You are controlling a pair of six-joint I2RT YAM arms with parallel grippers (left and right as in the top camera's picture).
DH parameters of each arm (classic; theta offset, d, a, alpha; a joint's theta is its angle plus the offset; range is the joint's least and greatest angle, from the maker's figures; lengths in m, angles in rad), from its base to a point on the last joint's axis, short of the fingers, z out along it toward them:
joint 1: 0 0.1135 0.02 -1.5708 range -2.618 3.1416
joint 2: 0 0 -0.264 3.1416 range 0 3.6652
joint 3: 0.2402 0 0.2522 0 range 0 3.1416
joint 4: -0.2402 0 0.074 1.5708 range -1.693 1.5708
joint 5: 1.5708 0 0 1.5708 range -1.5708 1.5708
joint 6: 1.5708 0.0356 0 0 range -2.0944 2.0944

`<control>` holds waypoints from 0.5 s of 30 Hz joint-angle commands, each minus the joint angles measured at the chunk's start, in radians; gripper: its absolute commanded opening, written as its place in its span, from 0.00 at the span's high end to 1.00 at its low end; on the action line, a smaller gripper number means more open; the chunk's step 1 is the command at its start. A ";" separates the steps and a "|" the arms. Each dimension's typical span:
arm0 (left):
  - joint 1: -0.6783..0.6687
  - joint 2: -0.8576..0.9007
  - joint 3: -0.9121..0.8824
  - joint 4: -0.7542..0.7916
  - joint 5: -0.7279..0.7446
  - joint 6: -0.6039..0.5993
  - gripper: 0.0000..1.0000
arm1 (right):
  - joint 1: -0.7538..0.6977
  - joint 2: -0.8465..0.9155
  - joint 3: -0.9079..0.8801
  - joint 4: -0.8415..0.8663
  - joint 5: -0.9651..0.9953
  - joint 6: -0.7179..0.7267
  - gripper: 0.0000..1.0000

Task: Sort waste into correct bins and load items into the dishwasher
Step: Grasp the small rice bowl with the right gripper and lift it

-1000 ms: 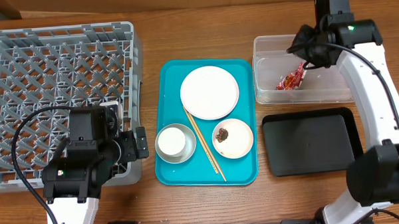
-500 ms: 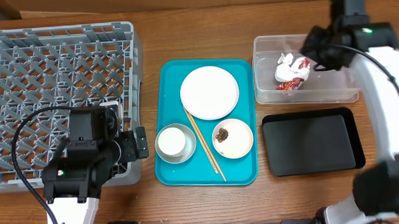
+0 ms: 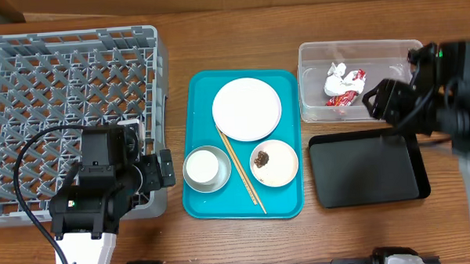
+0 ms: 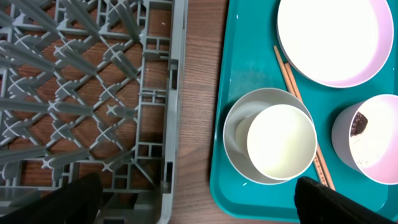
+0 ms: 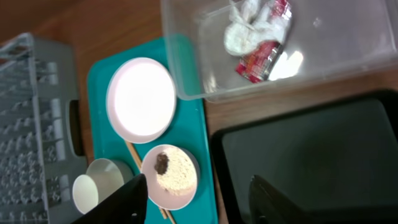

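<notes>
The right pincer (image 5: 198, 194) was parted, holding nothing; wrapper (image 3: 346, 95) and tissue (image 3: 335, 76) lay in the clear tub (image 3: 385, 60). The left pincer (image 4: 196, 196) stood wide, empty.

Table (image 3: 231, 30): rack (image 3: 69, 91), teal tray (image 3: 198, 149), tub (image 3: 381, 60), black tray (image 3: 362, 171)

Right gripper (image 5: 199, 204): shifted from above the far side of the clear tub (image 3: 357, 46) to its near right edge, over the rim of the black tray (image 3: 370, 174); jaws parted wider, nothing between them.
White tissue (image 3: 337, 80): formerly hidden under the arm, now lying exposed in the tub, touching the red-and-white wrapper (image 3: 351, 93).
</notes>
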 commanded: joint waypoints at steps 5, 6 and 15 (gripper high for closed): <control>-0.006 -0.003 0.025 0.010 0.005 -0.018 0.00 | 0.210 -0.136 -0.192 0.085 -0.011 -0.058 0.43; -0.006 -0.003 0.025 0.011 0.005 -0.018 0.00 | 0.247 -0.130 -0.212 0.100 -0.002 -0.058 0.43; -0.006 -0.003 0.025 0.011 0.005 -0.018 0.00 | 0.628 0.093 -0.293 0.285 0.152 0.029 0.42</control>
